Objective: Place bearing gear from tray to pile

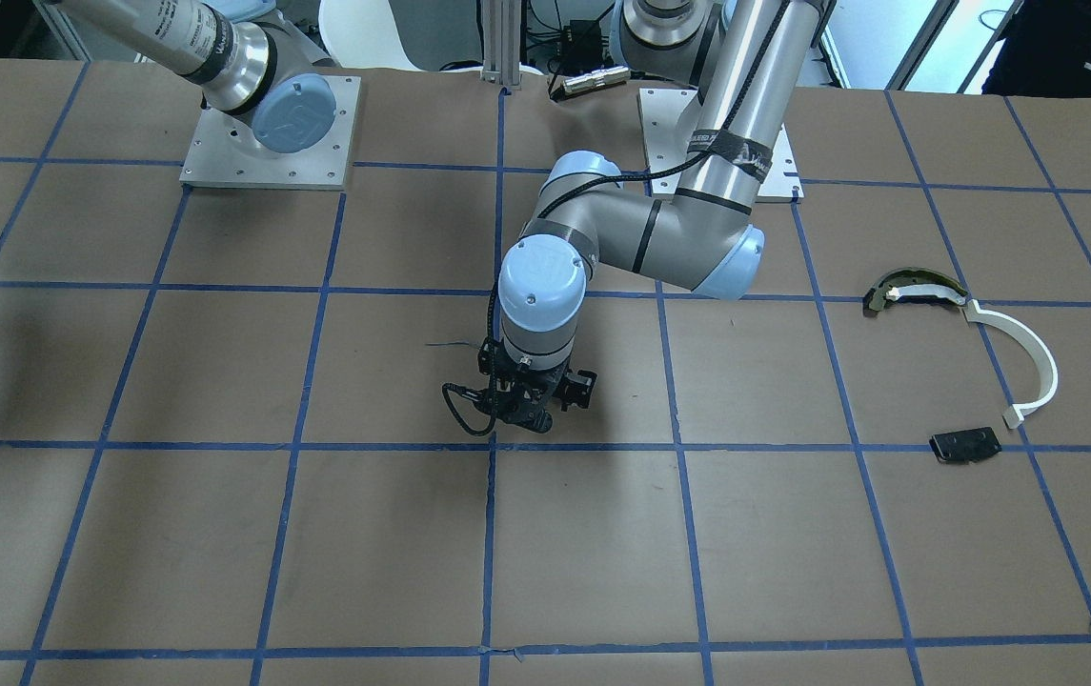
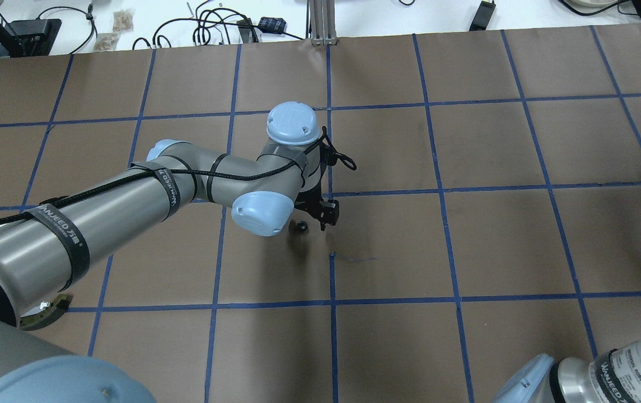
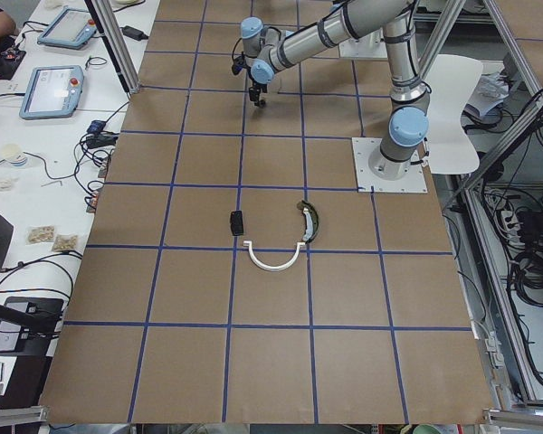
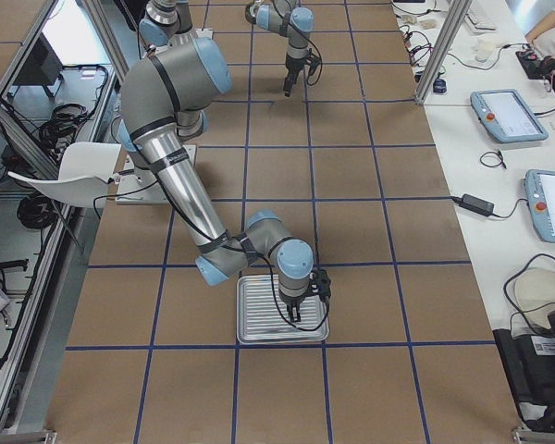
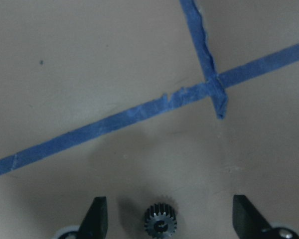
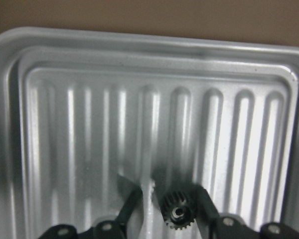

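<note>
A small dark bearing gear (image 5: 160, 221) lies on the brown table between the fingertips of my left gripper (image 5: 169, 219), which is open around it near the table's middle (image 2: 304, 225). A second bearing gear (image 6: 178, 210) lies in the ribbed metal tray (image 6: 139, 37). My right gripper (image 6: 167, 196) is low in the tray. Its jaws are narrowed around that gear: one finger touches it, the other leaves a small gap. The pile lies far from both grippers: a dark-and-cream curved piece (image 1: 917, 289), a white arc (image 1: 1031, 357) and a black plate (image 1: 964, 445).
The table is brown with a grid of blue tape lines (image 5: 139, 112). The tray (image 4: 259, 314) sits at the table's end on my right. The arm base plates (image 1: 269, 133) stand at the robot's edge. Tablets and cables lie past the far edge.
</note>
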